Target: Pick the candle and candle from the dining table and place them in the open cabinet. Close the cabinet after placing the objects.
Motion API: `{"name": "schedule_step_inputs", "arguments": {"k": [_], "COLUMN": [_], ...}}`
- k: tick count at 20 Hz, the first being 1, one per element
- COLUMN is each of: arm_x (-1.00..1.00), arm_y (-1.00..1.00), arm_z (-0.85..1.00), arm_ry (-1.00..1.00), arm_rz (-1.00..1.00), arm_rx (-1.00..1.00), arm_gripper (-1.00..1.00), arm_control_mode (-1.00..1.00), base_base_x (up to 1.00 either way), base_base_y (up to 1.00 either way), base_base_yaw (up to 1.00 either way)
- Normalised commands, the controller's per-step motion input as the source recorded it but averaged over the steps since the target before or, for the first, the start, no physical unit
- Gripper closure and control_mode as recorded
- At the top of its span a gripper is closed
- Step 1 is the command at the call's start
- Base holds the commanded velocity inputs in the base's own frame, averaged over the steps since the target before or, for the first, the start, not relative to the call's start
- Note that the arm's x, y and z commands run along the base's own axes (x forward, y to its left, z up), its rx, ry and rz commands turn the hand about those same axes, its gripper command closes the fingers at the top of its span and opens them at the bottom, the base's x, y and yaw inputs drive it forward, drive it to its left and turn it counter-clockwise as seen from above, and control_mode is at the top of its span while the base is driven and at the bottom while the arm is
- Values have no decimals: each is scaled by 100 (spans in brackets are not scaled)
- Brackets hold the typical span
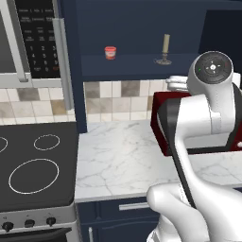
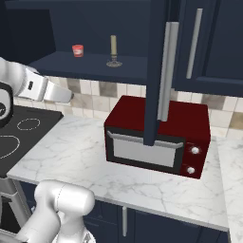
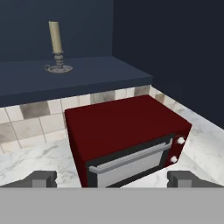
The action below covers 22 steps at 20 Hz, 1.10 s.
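A slim pale taper candle (image 1: 165,49) (image 2: 113,51) (image 3: 56,48) on a small grey round base stands upright on the lower shelf of the open navy cabinet (image 1: 142,64) (image 2: 90,64) (image 3: 83,74). The cabinet's right door (image 2: 155,71) hangs open, edge-on, with a long silver handle. My gripper (image 3: 112,179) is open and holds nothing. It looks at the red oven from the front. The candle is up and to the left of the gripper, well apart from it. The dining table is out of view.
A dark red countertop oven (image 1: 159,124) (image 2: 159,135) (image 3: 127,131) sits on the white marble counter (image 1: 118,160) (image 2: 76,156) under the shelf. A small red cup (image 1: 110,52) (image 2: 78,50) stands on the shelf left of the candle. A black stovetop (image 1: 33,165) lies to the left.
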Motion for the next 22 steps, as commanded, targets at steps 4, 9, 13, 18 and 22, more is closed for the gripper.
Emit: {"name": "schedule_step_inputs", "arguments": {"k": [4,9,13,18,22], "arm_x": [-28,0,0,0,0], "arm_y": [1,0,0,0,0], "arm_z": [0,0,0,0,0], "arm_ry": [-7,0,0,0,0], "arm_rz": [0,0,0,0,0], "arm_rx": [0,0,0,0,0], "arm_gripper": [-100,-100,-100,-100,-100], "arm_control_mode": [-100,100,100,100,100], "base_base_x": [0,-95,-100,-91,-49], "base_base_y": [0,25,73,87,100], "base_base_yaw": [0,0,0,0,8]}}
